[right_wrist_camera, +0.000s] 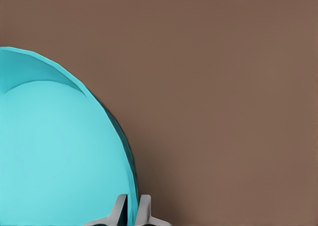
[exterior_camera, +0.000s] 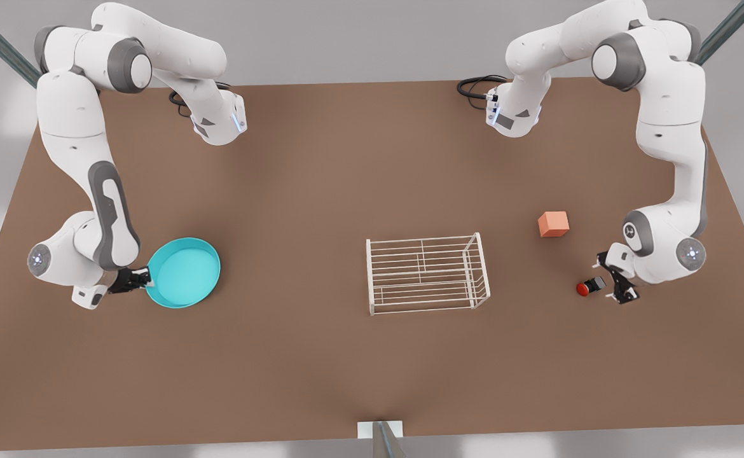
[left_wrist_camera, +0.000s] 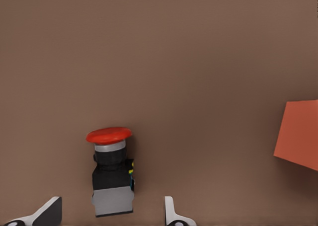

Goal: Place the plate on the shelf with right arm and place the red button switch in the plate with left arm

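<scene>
- right gripper (exterior_camera: 145, 280) clamped on plate (exterior_camera: 186, 272) rim, front view's left of the bench (exterior_camera: 321, 178)
- left gripper (exterior_camera: 608, 277) fingers spread around red button switch (exterior_camera: 590, 286), lying on bench
- shelf (exterior_camera: 427, 273) mid-bench, orange cube (exterior_camera: 553, 224) near switch

Plate (exterior_camera: 184, 272): turquoise, smooth, glossy, plastic-like. Shelf (exterior_camera: 427, 273): thin white wire, looks like coated metal. Red button switch (left_wrist_camera: 112, 170): shiny red cap, ribbed black collar, matt grey base. Orange cube (exterior_camera: 553, 224): matt. Surface (exterior_camera: 346, 165): brown, matt, smooth.
</scene>
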